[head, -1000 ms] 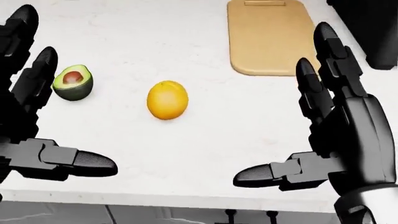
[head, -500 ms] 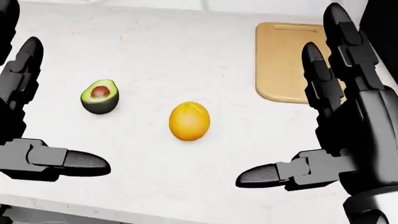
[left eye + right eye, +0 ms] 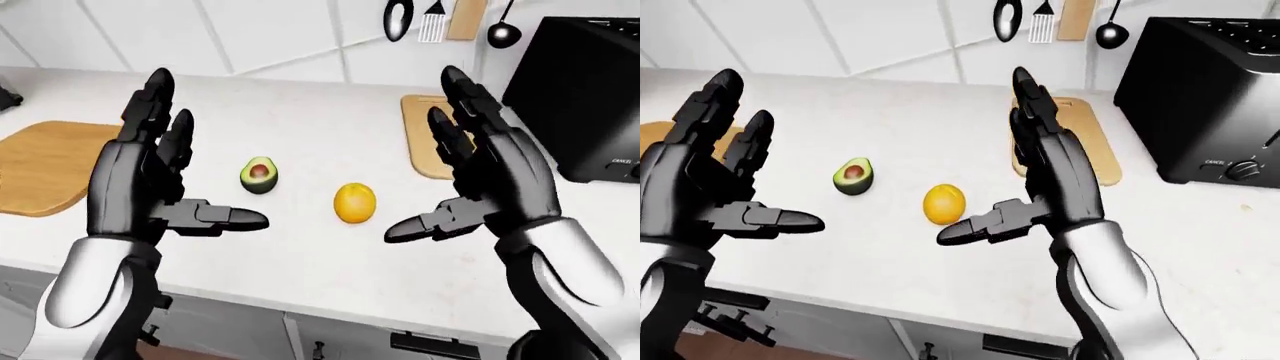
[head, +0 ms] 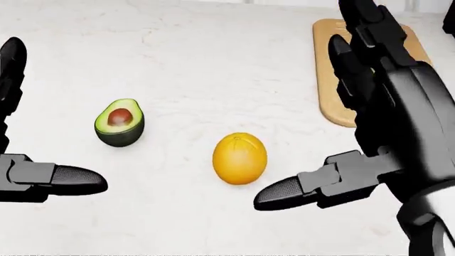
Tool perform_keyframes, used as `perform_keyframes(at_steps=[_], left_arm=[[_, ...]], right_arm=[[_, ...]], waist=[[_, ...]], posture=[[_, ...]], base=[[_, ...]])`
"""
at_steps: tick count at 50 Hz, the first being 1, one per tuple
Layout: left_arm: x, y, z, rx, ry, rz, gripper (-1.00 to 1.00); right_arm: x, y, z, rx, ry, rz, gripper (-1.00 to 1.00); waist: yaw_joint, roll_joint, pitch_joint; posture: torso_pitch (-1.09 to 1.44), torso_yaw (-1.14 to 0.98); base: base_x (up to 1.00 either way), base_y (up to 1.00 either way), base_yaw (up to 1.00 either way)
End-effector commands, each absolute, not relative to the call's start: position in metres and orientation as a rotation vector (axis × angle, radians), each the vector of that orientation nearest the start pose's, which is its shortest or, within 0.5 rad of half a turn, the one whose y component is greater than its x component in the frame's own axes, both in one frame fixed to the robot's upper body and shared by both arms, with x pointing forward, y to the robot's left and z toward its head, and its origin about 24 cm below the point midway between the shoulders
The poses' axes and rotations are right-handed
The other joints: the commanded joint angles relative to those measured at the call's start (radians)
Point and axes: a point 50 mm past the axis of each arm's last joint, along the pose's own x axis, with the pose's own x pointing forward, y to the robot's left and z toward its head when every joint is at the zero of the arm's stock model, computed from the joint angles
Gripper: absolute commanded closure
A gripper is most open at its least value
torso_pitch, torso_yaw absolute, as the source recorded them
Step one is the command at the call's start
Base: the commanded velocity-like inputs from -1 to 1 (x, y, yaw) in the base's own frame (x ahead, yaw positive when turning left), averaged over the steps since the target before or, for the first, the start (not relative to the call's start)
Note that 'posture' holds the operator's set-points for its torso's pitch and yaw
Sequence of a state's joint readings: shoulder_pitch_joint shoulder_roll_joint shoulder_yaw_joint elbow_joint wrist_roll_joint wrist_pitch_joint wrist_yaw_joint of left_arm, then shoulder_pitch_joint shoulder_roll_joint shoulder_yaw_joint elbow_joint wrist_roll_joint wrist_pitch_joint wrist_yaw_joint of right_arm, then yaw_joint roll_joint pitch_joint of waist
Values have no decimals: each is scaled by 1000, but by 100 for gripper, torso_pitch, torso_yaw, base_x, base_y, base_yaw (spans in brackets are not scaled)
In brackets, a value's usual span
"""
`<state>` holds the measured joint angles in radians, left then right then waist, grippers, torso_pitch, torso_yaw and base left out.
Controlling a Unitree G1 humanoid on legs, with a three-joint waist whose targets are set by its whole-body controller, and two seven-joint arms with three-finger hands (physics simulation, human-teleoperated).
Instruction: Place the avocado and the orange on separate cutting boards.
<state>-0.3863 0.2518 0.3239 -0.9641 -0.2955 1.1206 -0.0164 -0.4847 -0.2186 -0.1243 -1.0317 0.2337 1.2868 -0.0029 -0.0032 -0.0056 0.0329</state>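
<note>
On the white counter (image 3: 300,112) the halved avocado (image 4: 119,122) sits cut face up, its narrow end toward the head view's top, with the orange (image 4: 239,158) near its lower right, long axis likewise top to bottom. Both lie between the left board (image 3: 45,165) and right board (image 3: 1065,139), touching neither. The left hand (image 3: 150,187) and right hand (image 3: 490,187) hover over the counter, fingers spread wide and holding nothing.

Avocado (image 3: 259,175) lies left of orange (image 3: 354,202), between two boards.
</note>
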Motion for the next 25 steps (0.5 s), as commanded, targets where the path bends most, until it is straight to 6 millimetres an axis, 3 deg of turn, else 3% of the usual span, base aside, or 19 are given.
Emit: perform_keyframes(at_steps=[1,19,25], left_arm=[[217,183,247,79,-317,-27,-100],[216,186,249,78,-324,-27,-100],[216,187,248,78,-324,-25,-100]], right_arm=[[219,-142,245,-162,-198,153,-100],[265,-96,240,-234,-141,192,-100],[282,-88,239,-263,-128,182,-100]], waist=[[1,1,-17],[-4,25,0],[-6,32,-6]], posture=[[0,0],[0,0],[0,0]], base=[[0,0,0],[0,0,0],[0,0,0]])
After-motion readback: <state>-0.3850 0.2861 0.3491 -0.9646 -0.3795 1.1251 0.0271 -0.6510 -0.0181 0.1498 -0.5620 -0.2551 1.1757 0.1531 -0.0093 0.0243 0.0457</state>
